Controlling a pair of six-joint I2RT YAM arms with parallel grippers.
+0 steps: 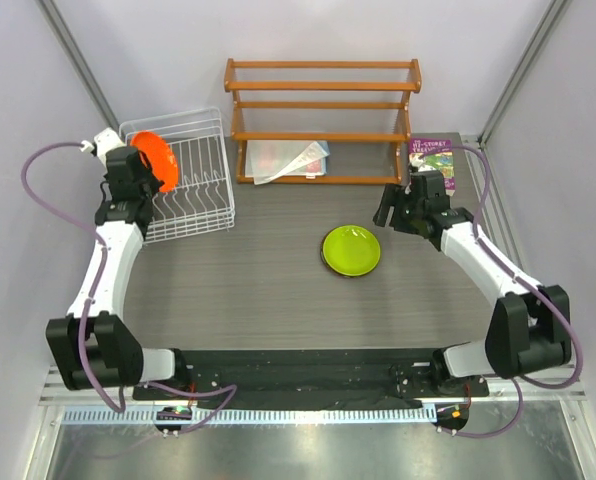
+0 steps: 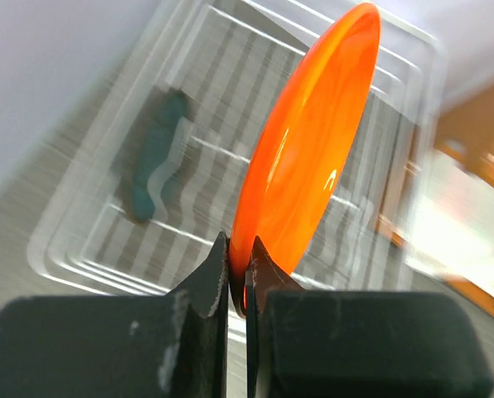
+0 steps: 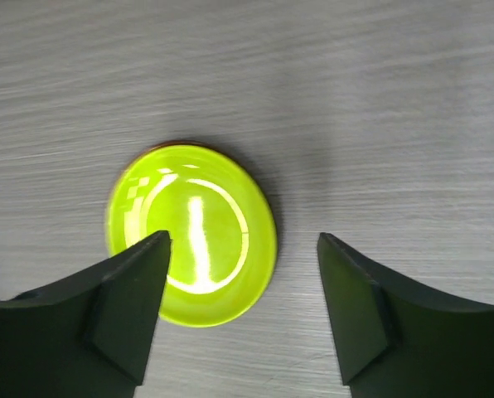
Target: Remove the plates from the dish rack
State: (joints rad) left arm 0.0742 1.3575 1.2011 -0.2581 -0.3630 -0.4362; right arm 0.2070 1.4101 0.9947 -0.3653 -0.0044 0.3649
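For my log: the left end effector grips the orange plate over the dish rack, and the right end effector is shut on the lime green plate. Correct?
No. The right wrist view shows the right end effector open above the lime green plate, not shut on it. The left end effector does grip the orange plate over the dish rack.

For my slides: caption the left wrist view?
Left gripper pinching the orange plate by its rim over the dish rack.
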